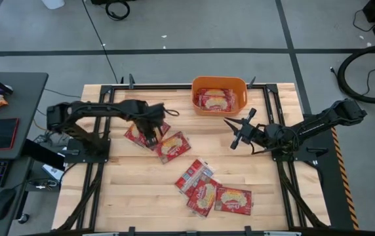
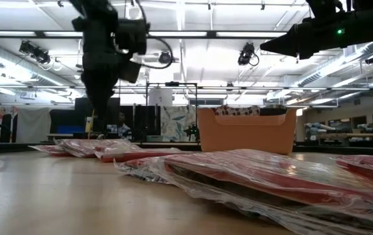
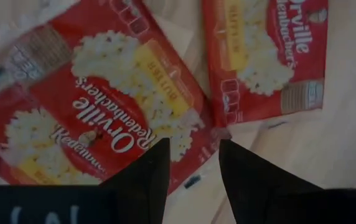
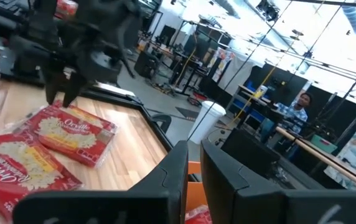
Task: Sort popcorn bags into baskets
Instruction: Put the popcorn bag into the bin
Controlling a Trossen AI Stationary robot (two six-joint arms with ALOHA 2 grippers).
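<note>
Two red popcorn bags (image 1: pixel 141 134) (image 1: pixel 172 146) lie flat and side by side on the wooden table's left half, the left one atop another bag. My left gripper (image 3: pixel 190 165) hangs open just above them, pointing down, with nothing between its fingers. It stands over the gap between the bag (image 3: pixel 122 99) and its neighbour (image 3: pixel 265 56). The orange basket (image 1: pixel 240 105) stands at the far middle with popcorn bags (image 1: pixel 215 98) inside. My right gripper (image 1: pixel 235 133) hovers level near the basket, shut to a narrow slit and empty.
Three more popcorn bags (image 1: pixel 194 176) (image 1: pixel 204 195) (image 1: pixel 235 200) lie overlapping near the table's front middle. A desk (image 1: pixel 17 85) with a keyboard and a mouse stands off the left side. Bare wood lies between the two groups of bags.
</note>
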